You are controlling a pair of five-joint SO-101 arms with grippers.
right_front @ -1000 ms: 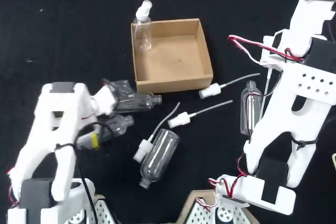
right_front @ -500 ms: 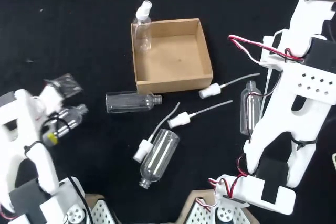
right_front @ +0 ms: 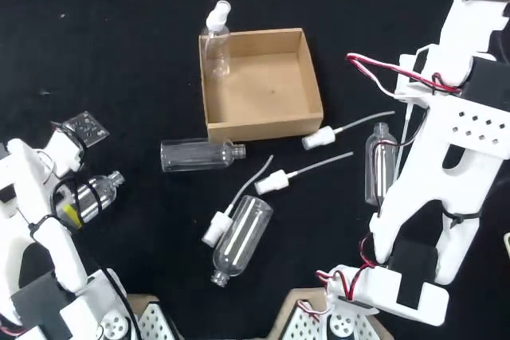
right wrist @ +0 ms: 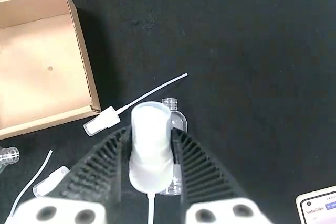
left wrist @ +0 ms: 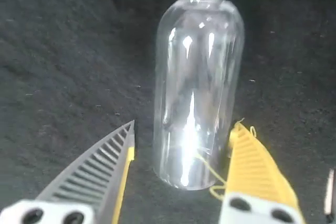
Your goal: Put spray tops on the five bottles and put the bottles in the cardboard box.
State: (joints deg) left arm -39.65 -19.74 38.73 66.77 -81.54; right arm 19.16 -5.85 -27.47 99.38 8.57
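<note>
Holding a spray top (right wrist: 150,150) in the right gripper (right wrist: 150,131): jaws pressed onto its white body, dip tube hanging below. Under it an open bottle (right wrist: 171,104) lies flat on the table (right_front: 119,53), just beside the right arm. The left gripper (left wrist: 185,125) is open around the base of a second bottle (left wrist: 197,66), uncapped, at the table's left side, well apart from box and tops.

Risks, my judgement:
1. Left jaws are open. The yellow jaw is on the wall, but the grey jaw shows a dark sliver beside it. A smooth round body could slip out on a fast swing.
2. The dip tube is long and thin. If it misses the narrow neck it will prob. buckle, or shove the lying bottle, which is free to roll.
3. Second bottle and held top are far apart. Bringing the arms together means crossing loose parts, so there is a sweep hazard.

Containers:
- Cardboard box (right_front: 263,128): one capped bottle (right_front: 215,45) upright at the back-left corner, apparently inside.
- Third bottle (right_front: 199,154): uncapped, on its side just in front of the box wall.
- Fourth bottle (right_front: 239,238): uncapped, nearer the arm bases, with a loose top (right_front: 213,230) touching it.
- Upper top (right_front: 319,139) and middle top (right_front: 275,181): between box and right arm.
- All bottles clear, no liquid visible.

Approx. 1 of 5 done.
</note>
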